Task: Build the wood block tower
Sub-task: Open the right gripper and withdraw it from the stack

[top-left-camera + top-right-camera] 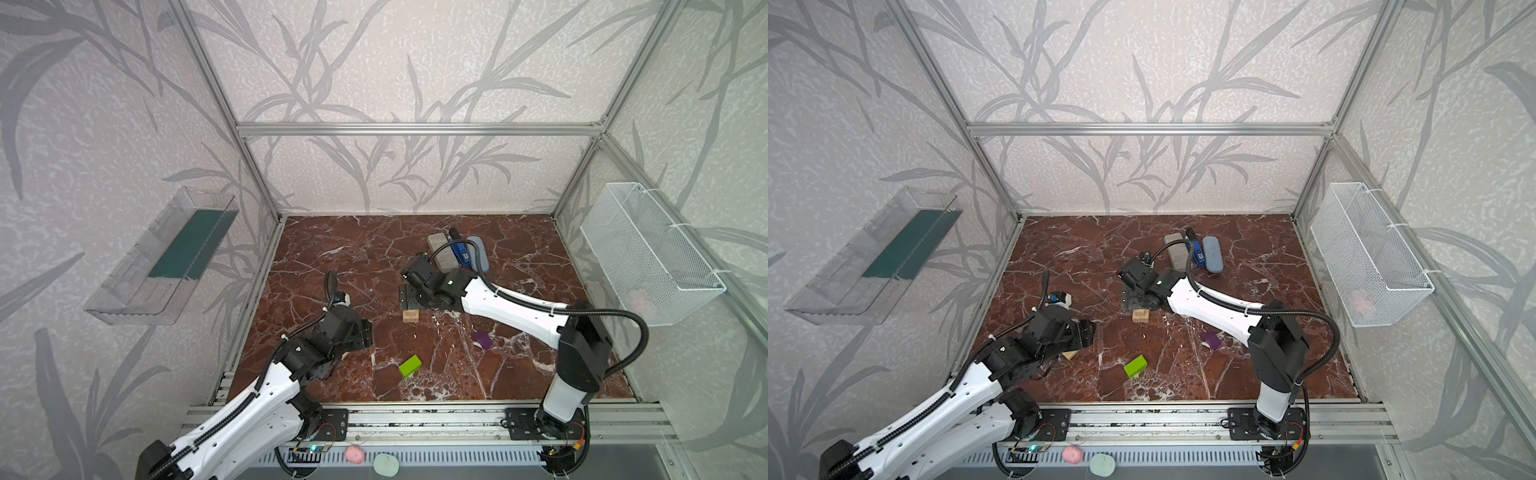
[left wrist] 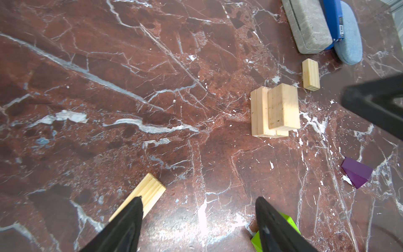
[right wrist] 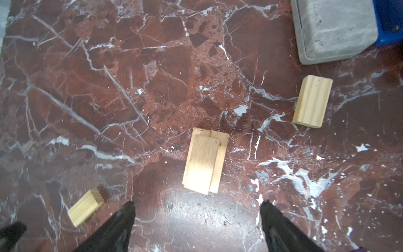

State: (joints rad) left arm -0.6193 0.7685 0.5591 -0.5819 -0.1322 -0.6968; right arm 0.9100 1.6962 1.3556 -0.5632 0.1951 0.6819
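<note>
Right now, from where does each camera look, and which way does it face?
Top views: high in front, facing down at the table; left arm, right arm show.
Left wrist: on left arm, facing down toward stack; left end effector, open, shows.
Right wrist: over the stack, facing down; right end effector, open, shows.
Shared: stack and slab, both wrist views.
</note>
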